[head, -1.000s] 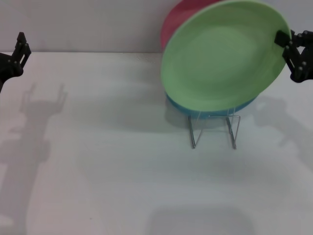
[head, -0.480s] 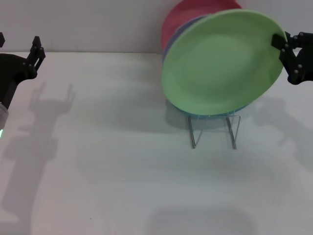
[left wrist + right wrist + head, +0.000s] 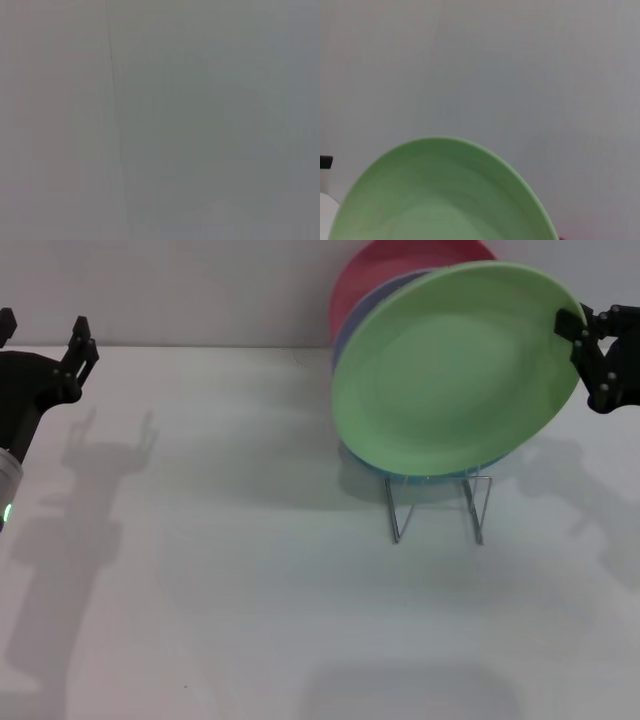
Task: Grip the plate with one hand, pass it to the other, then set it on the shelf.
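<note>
Round light-green matte plate with a shallow raised rim, standing tilted on edge above the thin silver wire rack on the white worktop. The right pincer, black, is clamped on the plate's rim at its right edge. Behind the green plate stand a lavender plate and a pink-red plate, and a turquoise-blue plate shows as a sliver under its lower rim; whether the green plate's lower edge sits in the rack or hangs just above it cannot be told. The left pincer, black, is held at the far left, well apart from the plates, its fingers apart and holding nothing.

Head view: both pincers, rack and all four plates. Right wrist view: the upper arc of the green plate against a plain grey wall, with a trace of red beside its rim. Left wrist view: a plain grey surface only.
</note>
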`<state>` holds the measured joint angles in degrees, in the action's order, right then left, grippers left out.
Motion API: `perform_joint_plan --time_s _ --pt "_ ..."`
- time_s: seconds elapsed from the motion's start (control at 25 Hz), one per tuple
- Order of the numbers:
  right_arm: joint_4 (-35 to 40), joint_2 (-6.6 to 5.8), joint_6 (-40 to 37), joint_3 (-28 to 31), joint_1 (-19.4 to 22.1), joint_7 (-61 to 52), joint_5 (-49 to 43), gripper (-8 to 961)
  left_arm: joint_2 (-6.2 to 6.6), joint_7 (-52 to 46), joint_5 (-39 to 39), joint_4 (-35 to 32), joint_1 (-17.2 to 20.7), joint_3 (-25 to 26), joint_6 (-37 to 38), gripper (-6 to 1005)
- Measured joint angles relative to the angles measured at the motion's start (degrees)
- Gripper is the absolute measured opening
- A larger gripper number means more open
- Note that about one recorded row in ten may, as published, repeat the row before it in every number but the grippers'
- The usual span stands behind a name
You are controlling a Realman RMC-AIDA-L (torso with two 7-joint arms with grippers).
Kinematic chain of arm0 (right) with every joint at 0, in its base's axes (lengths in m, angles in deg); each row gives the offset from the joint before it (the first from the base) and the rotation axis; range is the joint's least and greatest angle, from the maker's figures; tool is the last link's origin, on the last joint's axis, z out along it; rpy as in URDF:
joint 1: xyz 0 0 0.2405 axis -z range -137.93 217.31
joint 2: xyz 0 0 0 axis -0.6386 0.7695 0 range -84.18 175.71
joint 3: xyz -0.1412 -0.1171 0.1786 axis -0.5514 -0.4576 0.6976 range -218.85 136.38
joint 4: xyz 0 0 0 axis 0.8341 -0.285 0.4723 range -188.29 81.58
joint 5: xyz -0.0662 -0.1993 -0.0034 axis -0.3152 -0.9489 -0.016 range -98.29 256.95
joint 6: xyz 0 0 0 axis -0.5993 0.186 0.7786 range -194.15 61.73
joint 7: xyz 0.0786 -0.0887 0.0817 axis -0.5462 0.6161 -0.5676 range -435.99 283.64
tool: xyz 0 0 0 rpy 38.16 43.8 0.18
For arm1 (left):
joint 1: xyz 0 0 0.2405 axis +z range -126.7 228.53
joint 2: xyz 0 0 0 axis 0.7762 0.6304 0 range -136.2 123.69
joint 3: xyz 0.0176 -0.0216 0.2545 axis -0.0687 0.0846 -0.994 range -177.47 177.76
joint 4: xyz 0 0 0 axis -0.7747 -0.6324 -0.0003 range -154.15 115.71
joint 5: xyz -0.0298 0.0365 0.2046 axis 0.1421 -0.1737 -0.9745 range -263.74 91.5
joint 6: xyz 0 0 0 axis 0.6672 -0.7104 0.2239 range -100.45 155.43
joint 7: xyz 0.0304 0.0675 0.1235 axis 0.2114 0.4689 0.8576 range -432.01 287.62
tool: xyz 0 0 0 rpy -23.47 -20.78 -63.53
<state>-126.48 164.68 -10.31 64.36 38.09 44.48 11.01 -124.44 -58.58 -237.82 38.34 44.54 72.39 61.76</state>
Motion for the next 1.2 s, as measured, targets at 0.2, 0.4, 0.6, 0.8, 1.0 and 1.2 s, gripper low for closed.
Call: perform_joint_plan --time_s 0.2,0.4,0.6,0.8,1.0,1.2 --pt "0.3 0.05 -0.2 0.0 0.1 0.8 -1.9 64 -0.02 0.0 0.0 -0.3 -0.6 -0.1 0.0 776" --pt "1.7 0.2 -0.3 0.0 0.3 2.4 -2.0 78 -0.02 0.0 0.0 -0.9 -1.2 -0.4 0.0 776" --pt "3.8 0.18 -0.7 0.0 -0.1 3.7 -2.1 93 -0.02 0.0 0.0 -1.5 -1.9 -0.7 0.0 776" --pt "7.5 0.18 -0.6 0.0 -0.9 5.7 -2.2 107 -0.05 0.0 0.0 -1.9 -2.4 -1.1 0.0 777" --pt "9.8 0.23 -0.4 -0.2 -1.4 6.7 -2.4 121 -0.11 0.0 0.0 -2.1 -2.6 -1.5 0.2 777" --pt "10.5 0.24 -0.3 -0.1 -1.5 7.2 -2.4 169 -0.11 0.0 0.0 -2.4 -2.7 -1.8 0.3 777"
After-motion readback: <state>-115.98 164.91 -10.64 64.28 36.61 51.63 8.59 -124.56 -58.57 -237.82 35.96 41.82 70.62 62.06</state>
